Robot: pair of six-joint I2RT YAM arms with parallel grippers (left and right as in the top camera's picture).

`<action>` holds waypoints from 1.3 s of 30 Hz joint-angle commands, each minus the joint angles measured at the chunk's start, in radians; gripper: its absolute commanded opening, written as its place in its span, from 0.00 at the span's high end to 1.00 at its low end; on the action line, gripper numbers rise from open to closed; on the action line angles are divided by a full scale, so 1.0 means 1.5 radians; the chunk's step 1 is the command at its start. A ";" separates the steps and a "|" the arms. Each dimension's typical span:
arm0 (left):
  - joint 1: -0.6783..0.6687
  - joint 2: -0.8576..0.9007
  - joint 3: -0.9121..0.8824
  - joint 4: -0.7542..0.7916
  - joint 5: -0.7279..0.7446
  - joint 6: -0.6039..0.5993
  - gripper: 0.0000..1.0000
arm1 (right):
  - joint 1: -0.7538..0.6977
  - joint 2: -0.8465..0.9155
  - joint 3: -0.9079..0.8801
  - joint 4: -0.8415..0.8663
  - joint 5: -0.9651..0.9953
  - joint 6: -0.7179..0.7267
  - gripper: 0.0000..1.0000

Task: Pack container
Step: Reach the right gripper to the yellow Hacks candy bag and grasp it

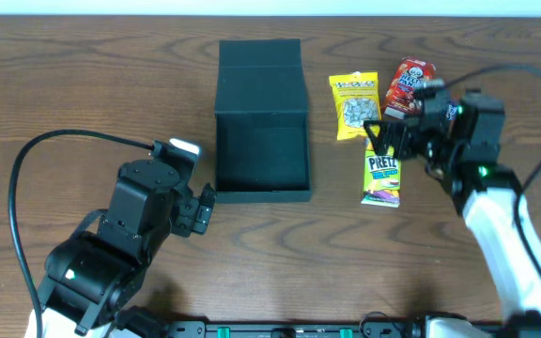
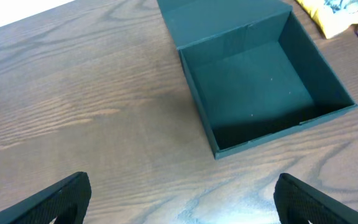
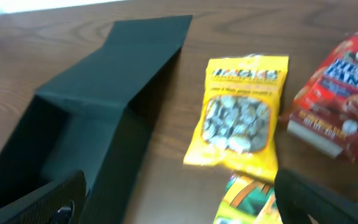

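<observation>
The black container (image 1: 261, 150) stands open at the table's middle, its flap lid (image 1: 260, 64) folded back behind it; it looks bare inside (image 2: 253, 93). It also shows in the right wrist view (image 3: 86, 143). Right of it lie a yellow packet (image 1: 355, 105), a red packet (image 1: 409, 84) and a green-yellow Pretz packet (image 1: 382, 176). My right gripper (image 1: 390, 141) is open, above the top of the Pretz packet (image 3: 244, 199). The yellow packet (image 3: 241, 118) and red packet (image 3: 344, 99) lie ahead of it. My left gripper (image 1: 198, 208) is open and empty, left of the container's front corner.
The wooden table (image 1: 83, 84) reaches to a pale far edge. Black cables loop from both arms, one at the left (image 1: 73, 139) and one at the right (image 1: 533, 75). The left wrist view shows bare wood (image 2: 92, 112) left of the container.
</observation>
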 commanded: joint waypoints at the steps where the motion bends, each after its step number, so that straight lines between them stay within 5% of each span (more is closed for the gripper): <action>1: 0.000 -0.002 0.005 0.000 0.000 -0.005 0.05 | 0.003 0.065 0.060 -0.003 0.008 -0.030 0.04; 13: 0.000 -0.002 0.005 0.000 0.000 -0.004 0.05 | 0.003 0.292 0.194 -0.099 0.002 -0.035 0.05; 24: 0.000 -0.002 0.005 0.000 0.000 -0.004 0.05 | 0.003 0.364 0.202 -0.082 0.056 -0.035 0.02; 39: 0.000 -0.002 0.005 0.000 0.000 -0.005 0.05 | 0.011 0.405 0.202 -0.017 0.024 -0.024 0.20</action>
